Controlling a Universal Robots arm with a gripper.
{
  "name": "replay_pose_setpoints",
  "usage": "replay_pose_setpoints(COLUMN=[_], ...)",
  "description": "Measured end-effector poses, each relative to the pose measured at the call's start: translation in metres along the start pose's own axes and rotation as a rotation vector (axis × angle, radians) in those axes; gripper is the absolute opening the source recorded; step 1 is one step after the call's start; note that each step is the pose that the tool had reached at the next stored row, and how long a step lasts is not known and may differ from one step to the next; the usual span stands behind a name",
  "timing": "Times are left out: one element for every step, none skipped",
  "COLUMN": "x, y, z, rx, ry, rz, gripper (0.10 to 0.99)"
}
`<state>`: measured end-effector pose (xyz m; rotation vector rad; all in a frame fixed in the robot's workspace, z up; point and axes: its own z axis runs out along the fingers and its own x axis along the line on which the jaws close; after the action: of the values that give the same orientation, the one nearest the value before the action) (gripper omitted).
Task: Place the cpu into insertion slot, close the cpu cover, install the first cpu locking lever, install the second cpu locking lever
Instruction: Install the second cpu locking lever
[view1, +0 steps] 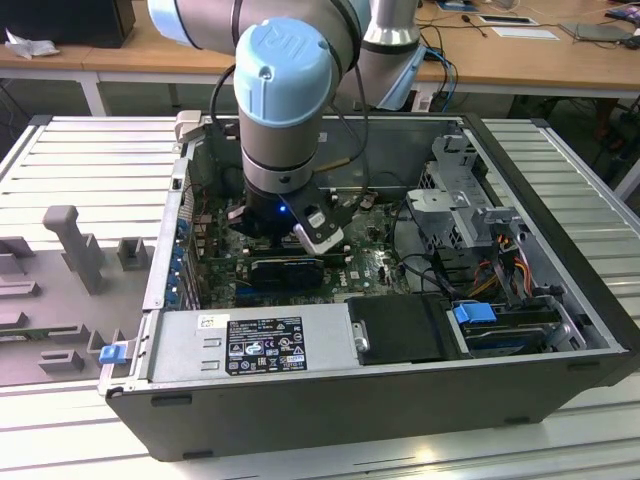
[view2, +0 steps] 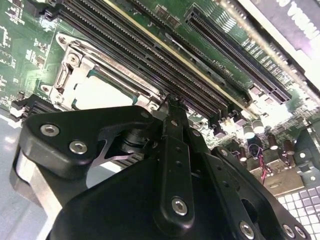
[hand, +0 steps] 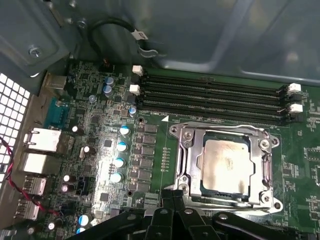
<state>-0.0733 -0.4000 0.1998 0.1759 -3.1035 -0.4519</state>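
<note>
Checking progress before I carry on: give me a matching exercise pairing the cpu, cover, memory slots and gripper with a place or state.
1 cpu
2 cover
3 memory slots
4 gripper

A long, black, mostly empty
B at the cover's edge
C silver frame, lying down flat
D seated, showing through the cover's window

Pairs: 1-D, 2-C, 3-A, 4-B

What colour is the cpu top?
Dull silver-grey with a warm glare; the cpu shows best in the first wrist view, under the cover.
</note>
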Motion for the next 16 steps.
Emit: replay_pose_setpoints(x=[0.0002,0.0004,0.0005,0.0007,0.0008,0.0011,0.0012,0.0013,0.0013,0.0012,0.0012,0.0011,0.0011,0.0010,0.0010,0.0009], y=[-0.0002,-0.0003,-0.0005,-0.0009,-0.0013,-0.0014,-0.0012,-0.0006,0.0002,0.0018,0.0031,0.0039,0.0050,0.0058,0.0068,0.0074], z=[0.0007,0.0012,0.0022,0.0037,0.0045,0.0051,0.0048,0.0029,0.0003,-0.0054,-0.0099,-0.0125,-0.0160,-0.0190,-0.0223,-0.0243], rx=[-0.004,-0.007,-0.012,-0.015,-0.017,-0.020,-0.021,-0.021,-0.021,-0.021,-0.021,-0.021,-0.021,-0.021,-0.021,-0.021], ry=[-0.0003,-0.0006,-0.0013,-0.0018,-0.0016,-0.0019,-0.0021,-0.0023,-0.0023,-0.0021,-0.0021,-0.0022,-0.0021,-0.0021,-0.0022,-0.0021], rz=[0.000,0.000,-0.001,-0.001,-0.001,-0.001,-0.001,-0.001,-0.002,-0.001,-0.001,-0.001,-0.001,-0.001,-0.001,-0.001], gripper=[0.106,0.106,0.106,0.106,0.106,0.106,0.106,0.106,0.106,0.106,0.106,0.106,0.106,0.106,0.106,0.106])
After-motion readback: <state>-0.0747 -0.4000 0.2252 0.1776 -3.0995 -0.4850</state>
